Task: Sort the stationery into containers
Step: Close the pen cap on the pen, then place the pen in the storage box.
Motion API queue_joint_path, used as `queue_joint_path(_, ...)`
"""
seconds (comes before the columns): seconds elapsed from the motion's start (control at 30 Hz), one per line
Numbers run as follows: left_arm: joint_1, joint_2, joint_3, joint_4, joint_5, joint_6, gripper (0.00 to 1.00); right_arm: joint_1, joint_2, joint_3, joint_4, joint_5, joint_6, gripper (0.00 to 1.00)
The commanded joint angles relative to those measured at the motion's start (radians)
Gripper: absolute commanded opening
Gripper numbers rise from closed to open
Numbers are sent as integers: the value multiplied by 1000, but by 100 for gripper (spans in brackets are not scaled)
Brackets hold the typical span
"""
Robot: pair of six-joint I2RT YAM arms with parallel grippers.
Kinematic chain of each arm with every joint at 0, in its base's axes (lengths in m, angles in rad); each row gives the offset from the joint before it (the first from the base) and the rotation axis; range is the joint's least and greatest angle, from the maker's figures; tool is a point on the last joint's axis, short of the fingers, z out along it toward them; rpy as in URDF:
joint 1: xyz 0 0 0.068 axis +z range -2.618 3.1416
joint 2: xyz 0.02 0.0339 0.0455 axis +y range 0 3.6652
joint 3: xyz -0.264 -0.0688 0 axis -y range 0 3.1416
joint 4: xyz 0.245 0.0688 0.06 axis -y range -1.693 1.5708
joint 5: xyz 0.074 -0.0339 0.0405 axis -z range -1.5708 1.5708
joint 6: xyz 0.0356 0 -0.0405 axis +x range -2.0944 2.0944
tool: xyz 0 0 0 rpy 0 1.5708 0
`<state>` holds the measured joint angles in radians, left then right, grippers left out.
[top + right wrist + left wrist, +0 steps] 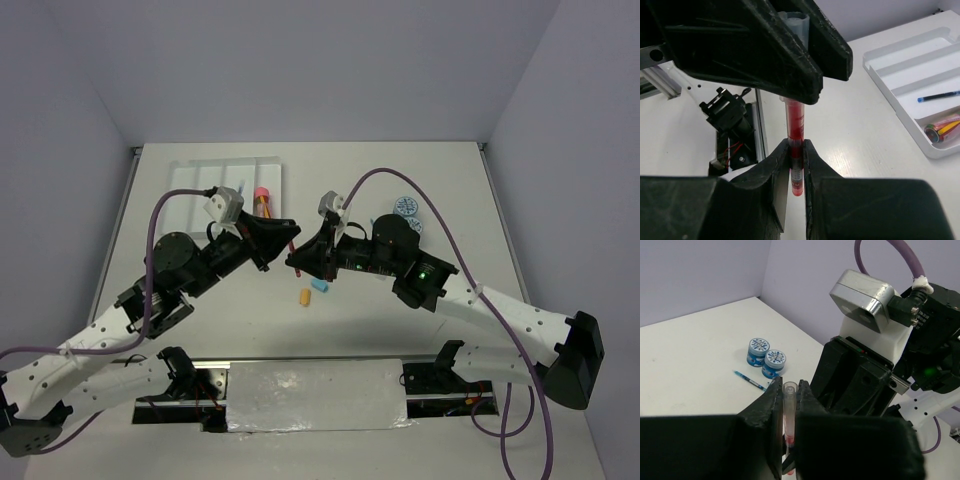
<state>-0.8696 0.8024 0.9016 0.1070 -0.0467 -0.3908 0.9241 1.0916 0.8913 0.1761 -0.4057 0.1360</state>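
The left pincer (789, 390) and right pincer (796, 150) are black; the red pen (796, 125) between them has a clear end. Beyond the left pincer, two tubs (760, 351) show blue-and-white patterned lids beside a blue pen (750, 380) on the white surface (690, 355). Near the pincers lie an orange eraser (305, 297) and a light-blue eraser (320, 287).

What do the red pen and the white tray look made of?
The red pen: probably clear glossy plastic; red shows through the barrel and its end is see-through. The tray: apparently moulded white plastic, smooth, faintly shiny, with rounded dividers.
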Motion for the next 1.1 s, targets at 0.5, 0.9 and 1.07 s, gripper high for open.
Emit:
queue_joint_path(0.5, -74, -31, -431, 191, 124, -255, 0, -107, 67, 330, 124, 43, 122, 0)
queue_joint_path(0.9, 15, 33, 69, -262, -303, -42, 0, -105, 60, -5, 163, 5, 85, 99)
queue_joint_path(1.07, 220, 170, 132, -262, -226, -11, 0, -208, -38, -119, -9, 105, 103, 100)
